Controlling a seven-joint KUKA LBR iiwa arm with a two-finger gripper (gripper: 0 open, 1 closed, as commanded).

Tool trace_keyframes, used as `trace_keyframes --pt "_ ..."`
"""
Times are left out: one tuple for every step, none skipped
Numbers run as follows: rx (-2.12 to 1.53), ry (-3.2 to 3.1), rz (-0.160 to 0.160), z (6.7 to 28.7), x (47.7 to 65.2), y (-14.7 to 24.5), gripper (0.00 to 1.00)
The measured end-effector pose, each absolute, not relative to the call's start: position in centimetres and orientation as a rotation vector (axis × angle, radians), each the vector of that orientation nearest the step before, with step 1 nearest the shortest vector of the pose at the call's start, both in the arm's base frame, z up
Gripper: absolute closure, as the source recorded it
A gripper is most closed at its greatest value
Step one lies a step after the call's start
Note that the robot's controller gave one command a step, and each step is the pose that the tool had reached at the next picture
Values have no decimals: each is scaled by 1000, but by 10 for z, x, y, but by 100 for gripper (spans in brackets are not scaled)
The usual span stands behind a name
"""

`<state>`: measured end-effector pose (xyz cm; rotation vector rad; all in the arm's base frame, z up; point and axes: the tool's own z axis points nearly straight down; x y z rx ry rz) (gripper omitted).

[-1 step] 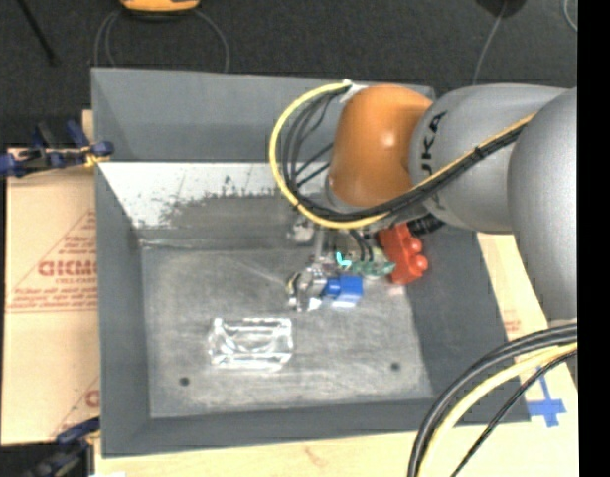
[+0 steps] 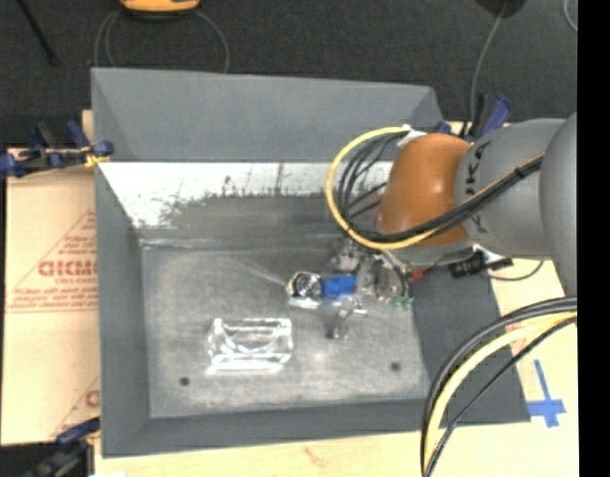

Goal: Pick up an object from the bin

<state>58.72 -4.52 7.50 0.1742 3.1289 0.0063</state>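
Reaching into the bin [image 2: 121, 296], gripper [image 2: 341, 314] sits just beside a blue-and-silver piece [image 2: 320, 287]; clear box [image 2: 250, 344] lies further left; grip state cannot be told.

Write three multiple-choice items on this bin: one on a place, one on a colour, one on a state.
1. The clear plastic box lies: A. on the bin floor, view-left of the gripper; B. on the rim; C. outside the bin.
2. The wrist cover is: A. green; B. orange; C. white.
3. The box is: A. lifted; B. flat, apart from the gripper; C. on end.
Key: A, it sits on the grey floor; B, the dome looks orange; B, it lies flat, untouched.
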Motion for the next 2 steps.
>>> trace_keyframes --pt "165 3119 4 78 591 -43 100" --pt "145 3127 0 206 584 -56 100"
